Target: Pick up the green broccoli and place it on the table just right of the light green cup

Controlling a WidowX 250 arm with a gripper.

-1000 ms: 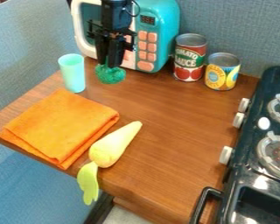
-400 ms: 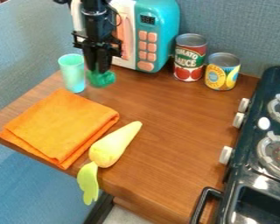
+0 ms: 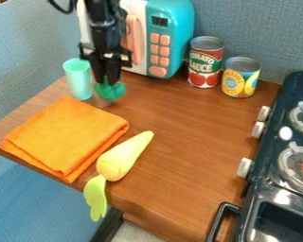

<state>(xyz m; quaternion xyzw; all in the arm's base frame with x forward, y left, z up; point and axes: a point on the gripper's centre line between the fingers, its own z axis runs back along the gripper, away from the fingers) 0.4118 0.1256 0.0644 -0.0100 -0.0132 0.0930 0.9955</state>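
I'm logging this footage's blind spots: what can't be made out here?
All in the camera view:
- Top of the green piece: covered by the pincer.
- Part of the microwave: behind the arm.
- Stove's far right: cut off by the right edge.
- Counter under the orange cloth: covered by it.

- A teal cup point(image 3: 79, 81) stands just beside the claw point(image 3: 106, 81), on its left as the camera sees it, blocking that side.
- Behind the claw, the toy microwave point(image 3: 179, 15) closes off the way.
- Bare wood point(image 3: 179, 111) opens to the claw's right, bounded behind by two cans point(image 3: 205, 64) and farther off by the stove point(image 3: 258, 194).
- Camera-side of the claw, a low orange cloth point(image 3: 65, 134) and a toy carrot point(image 3: 121, 160) take up the tabletop.
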